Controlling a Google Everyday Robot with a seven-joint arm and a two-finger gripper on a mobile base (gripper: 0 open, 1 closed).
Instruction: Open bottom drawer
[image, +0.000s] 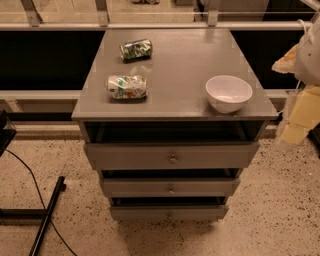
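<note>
The grey cabinet (175, 107) stands in the middle with three stacked drawers. The bottom drawer (169, 212) is the lowest and shallowest, with a tiny dull knob (169, 216); it sits out a little, with a dark gap above its front. The middle drawer (170, 187) and the top drawer (171, 156), each with a small brassy knob, also stand slightly out. My gripper (295, 125) is at the right edge of the view, pale and yellowish. It is beside the cabinet's right side higher than the cabinet top and touches nothing.
On the cabinet top lie a white bowl (228, 93) at front right and two crumpled cans, one (127, 86) at front left and one (136, 49) further back. A black stand leg (47, 215) and cable lie on the speckled floor at left. A railing (150, 25) runs behind.
</note>
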